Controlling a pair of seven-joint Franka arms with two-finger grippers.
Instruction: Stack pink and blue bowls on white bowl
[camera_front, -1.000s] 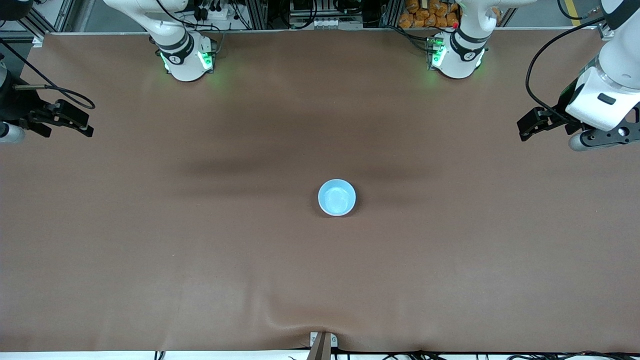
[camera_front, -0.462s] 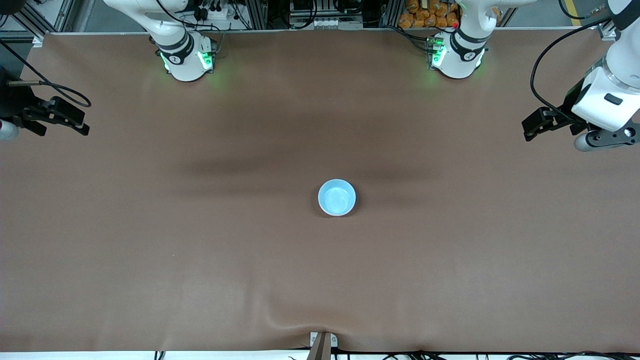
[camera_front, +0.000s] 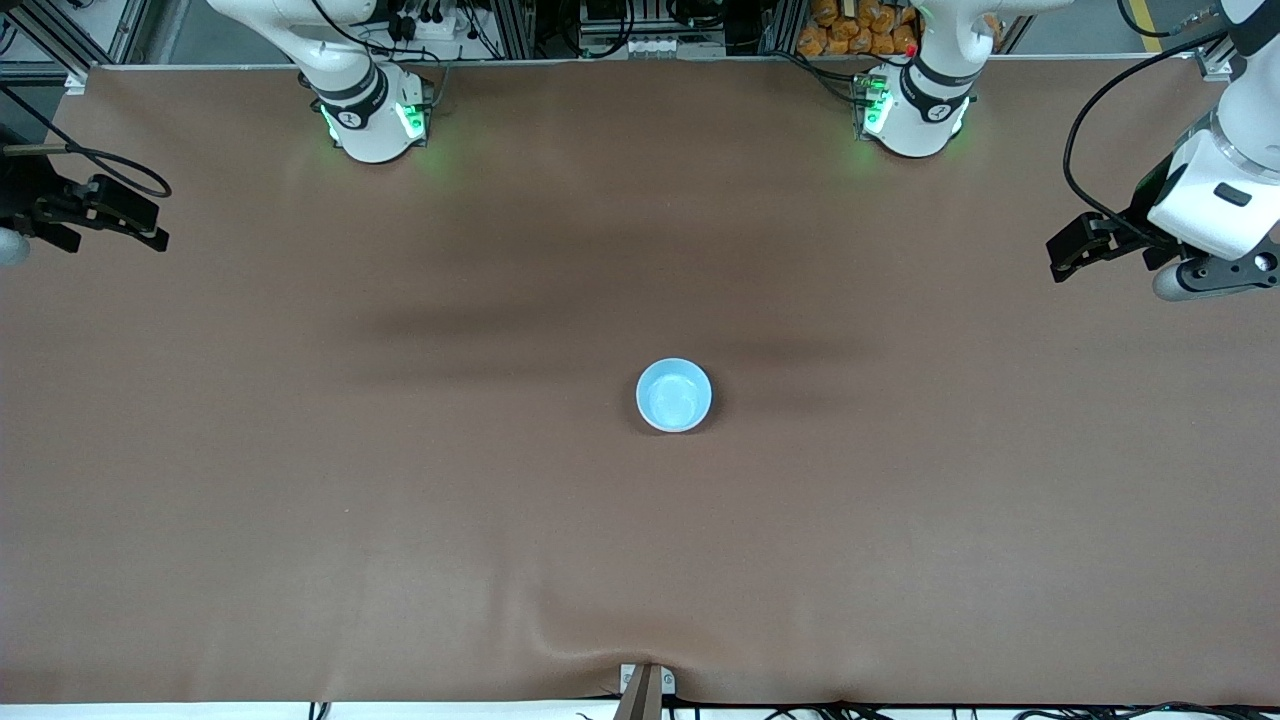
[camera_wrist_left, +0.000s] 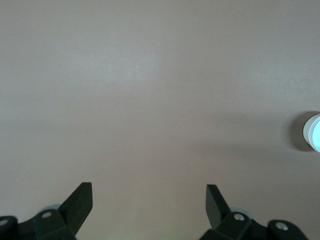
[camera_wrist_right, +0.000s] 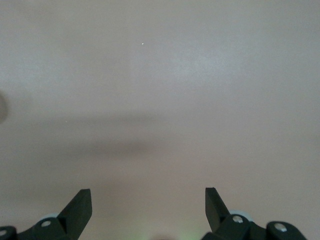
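Note:
A light blue bowl (camera_front: 674, 394) stands upright on the brown table near its middle. Its rim also shows at the edge of the left wrist view (camera_wrist_left: 314, 132). The pink bowl and the white bowl are not visible in any view. My left gripper (camera_front: 1060, 257) hangs over the table at the left arm's end, open and empty, with its fingers wide apart in the left wrist view (camera_wrist_left: 149, 199). My right gripper (camera_front: 152, 226) hangs over the table's edge at the right arm's end, open and empty, as the right wrist view (camera_wrist_right: 148, 200) shows.
The brown table cover (camera_front: 400, 480) has a wrinkle at its edge nearest the camera, by a small bracket (camera_front: 645, 685). The two arm bases (camera_front: 370, 120) (camera_front: 915, 115) stand along the table edge farthest from the camera.
My right gripper has drawn back toward the table's edge and toward the bases' side. My left gripper has barely moved. The blue bowl has not moved.

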